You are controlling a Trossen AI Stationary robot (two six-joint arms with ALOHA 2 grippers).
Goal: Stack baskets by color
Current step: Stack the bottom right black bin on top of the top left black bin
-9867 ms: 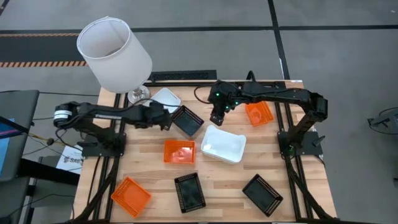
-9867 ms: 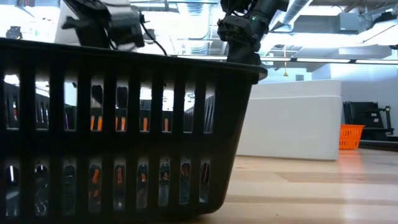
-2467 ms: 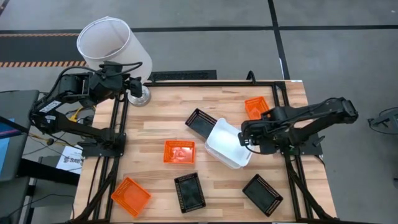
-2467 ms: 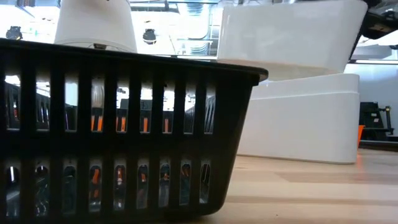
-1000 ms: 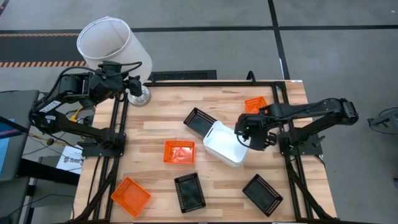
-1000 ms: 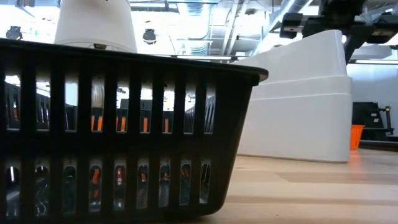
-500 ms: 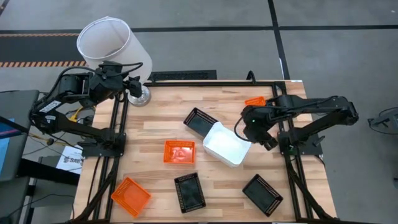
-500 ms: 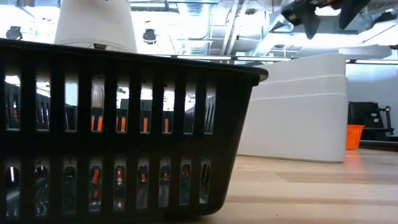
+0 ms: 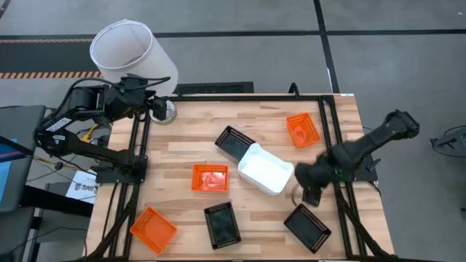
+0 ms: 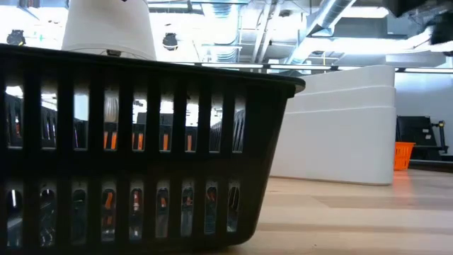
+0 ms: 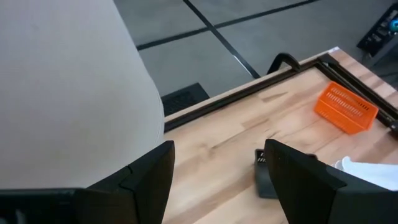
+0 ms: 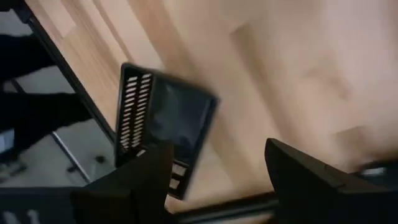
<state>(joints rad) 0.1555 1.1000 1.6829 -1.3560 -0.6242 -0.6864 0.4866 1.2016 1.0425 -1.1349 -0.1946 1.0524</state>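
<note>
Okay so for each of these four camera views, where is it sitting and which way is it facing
High view: overhead, straight down on the table; both arms show, left gripper by the lampshade.
Low view: table-top height, level across; a black basket fills it.
Left wrist view: past its open fingers toward the orange basket.
Right wrist view: past its open fingers, down on a black basket.
Shared: the white stack shows in high and low views.

No readable text, label, brand or number is being shown on anything; print on a white sheet [image 9: 79, 188] beside the table's left frame is being seen too small to read.
</note>
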